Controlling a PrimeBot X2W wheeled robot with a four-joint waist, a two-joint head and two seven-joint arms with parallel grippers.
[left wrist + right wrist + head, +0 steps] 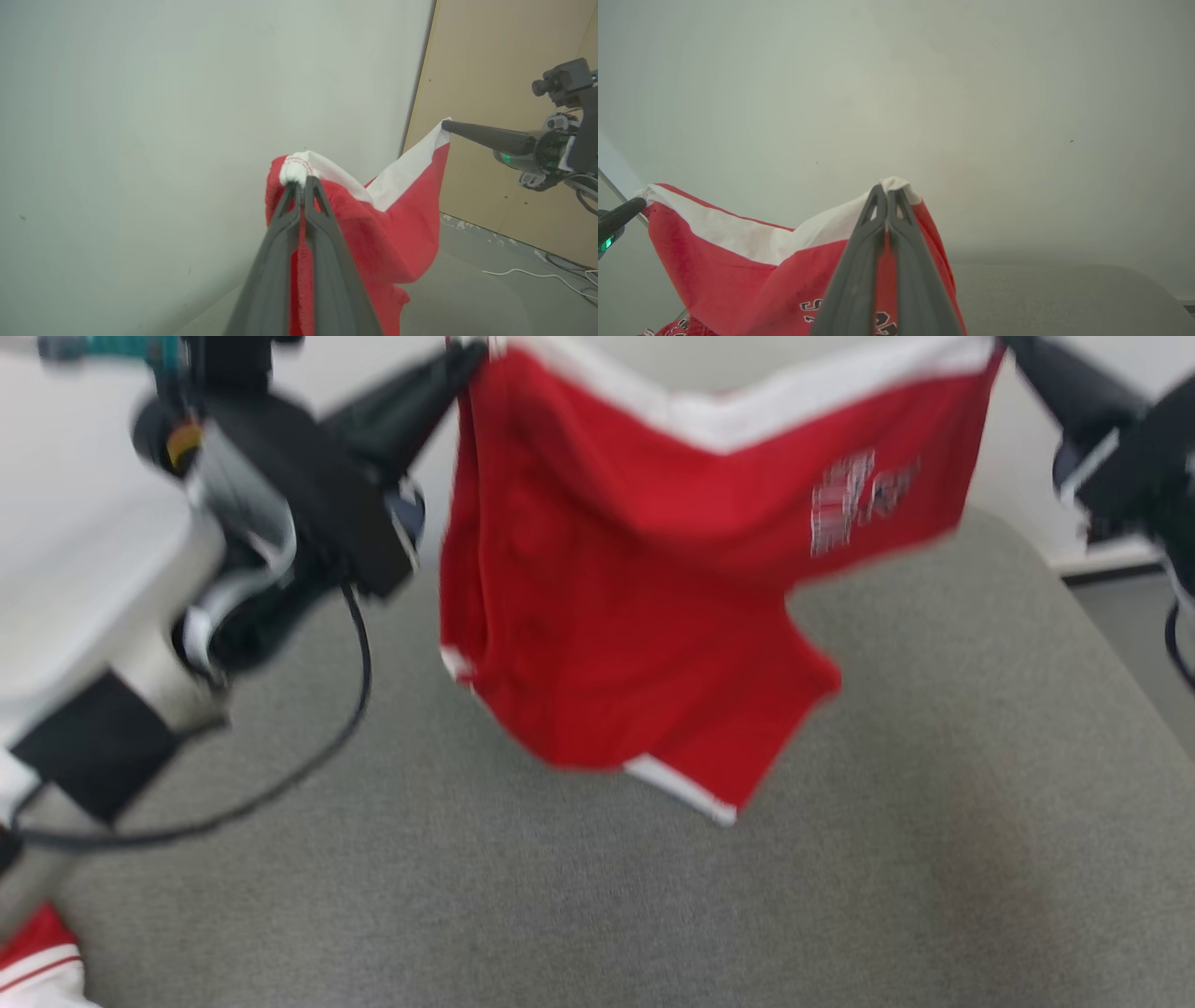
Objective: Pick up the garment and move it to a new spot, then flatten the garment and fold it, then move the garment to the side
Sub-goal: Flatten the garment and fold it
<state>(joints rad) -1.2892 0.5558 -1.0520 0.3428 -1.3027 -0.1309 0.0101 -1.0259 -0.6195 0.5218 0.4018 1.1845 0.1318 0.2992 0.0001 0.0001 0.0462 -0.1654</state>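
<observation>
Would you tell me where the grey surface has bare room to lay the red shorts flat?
Bare: the grey surface beneath the hanging red shorts and rightward to its edge. Crowded: the near left corner, with another red-and-white garment, and the left arm's cable.

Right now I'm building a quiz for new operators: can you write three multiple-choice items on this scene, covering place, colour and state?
1. Where is the red garment relative to the grey surface? A. lying flat on it B. hanging above it C. tucked under it
2. What colour is the waistband? A. white B. black C. yellow
3. The left gripper and right gripper are: A. both open B. both shut on the garment C. one open
Answers: B, it hangs between the grippers; A, a white band tops the red cloth; B, each wrist view shows one clamped on a waistband corner.
</observation>
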